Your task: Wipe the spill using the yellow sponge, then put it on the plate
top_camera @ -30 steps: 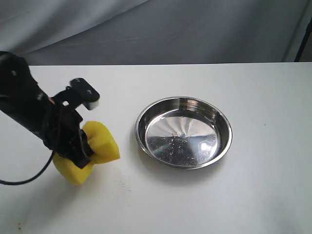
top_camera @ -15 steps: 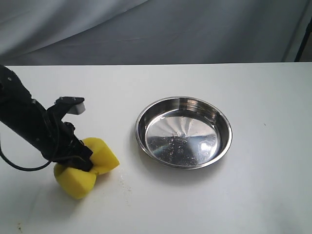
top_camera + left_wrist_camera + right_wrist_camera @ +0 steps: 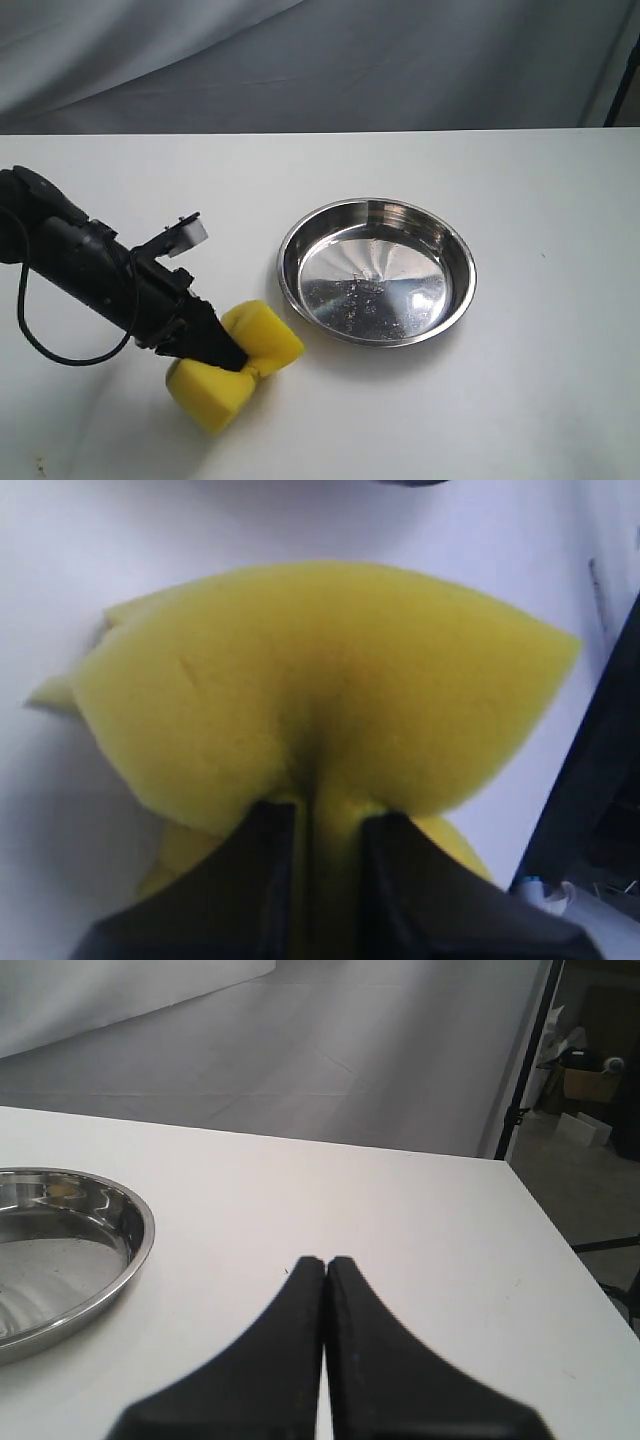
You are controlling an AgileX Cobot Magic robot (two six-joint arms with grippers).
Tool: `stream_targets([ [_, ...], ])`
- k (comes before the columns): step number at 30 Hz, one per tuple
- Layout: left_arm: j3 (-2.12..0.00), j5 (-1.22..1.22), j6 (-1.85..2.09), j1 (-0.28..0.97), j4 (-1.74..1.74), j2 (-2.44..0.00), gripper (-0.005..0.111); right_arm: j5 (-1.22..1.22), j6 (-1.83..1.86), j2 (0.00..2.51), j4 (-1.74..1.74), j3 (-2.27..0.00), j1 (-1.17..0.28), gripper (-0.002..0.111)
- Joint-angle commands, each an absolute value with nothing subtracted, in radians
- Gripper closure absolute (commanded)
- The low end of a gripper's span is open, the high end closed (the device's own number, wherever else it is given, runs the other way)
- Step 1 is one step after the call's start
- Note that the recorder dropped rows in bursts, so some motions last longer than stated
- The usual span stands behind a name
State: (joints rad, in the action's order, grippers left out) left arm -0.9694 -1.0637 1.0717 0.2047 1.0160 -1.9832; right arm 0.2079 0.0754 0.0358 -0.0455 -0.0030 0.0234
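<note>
The yellow sponge (image 3: 235,365) is pinched in the middle by my left gripper (image 3: 240,358), its two ends bulging out, low over the white table left of the plate (image 3: 376,270). The left wrist view is filled by the squeezed yellow sponge (image 3: 310,700), with the left gripper (image 3: 328,815) shut on it between two black fingers. No amber puddle shows anywhere; the table under the sponge is hidden. My right gripper (image 3: 326,1261) is shut on nothing, above bare table beside the shiny steel plate (image 3: 130,1250).
Faint specks mark the table (image 3: 265,385) near the sponge. A black cable (image 3: 40,345) loops from the left arm. Grey cloth hangs behind the table. The table's right edge (image 3: 560,1250) lies close to the right gripper.
The left gripper has carried the sponge to the right and toward the front, closer to the plate. The plate has stayed put.
</note>
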Motion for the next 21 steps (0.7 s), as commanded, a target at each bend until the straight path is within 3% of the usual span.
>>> stream_targets([
  [1,-0.965,-1.1,1.108,0.234,1.081,-1.983,0.107,0.2,0.073,0.038,-0.038,0.0,0.021,0.108],
  [11,-0.965,-1.09,1.133,0.422,1.081,-1.983,0.107,0.2,0.073,0.038,-0.038,0.0,0.021,0.108],
  [21,-0.965,-0.909,0.952,0.429,0.83,-1.992,0.107,0.2,0.073,0.038,-0.038,0.0,0.021,0.108],
])
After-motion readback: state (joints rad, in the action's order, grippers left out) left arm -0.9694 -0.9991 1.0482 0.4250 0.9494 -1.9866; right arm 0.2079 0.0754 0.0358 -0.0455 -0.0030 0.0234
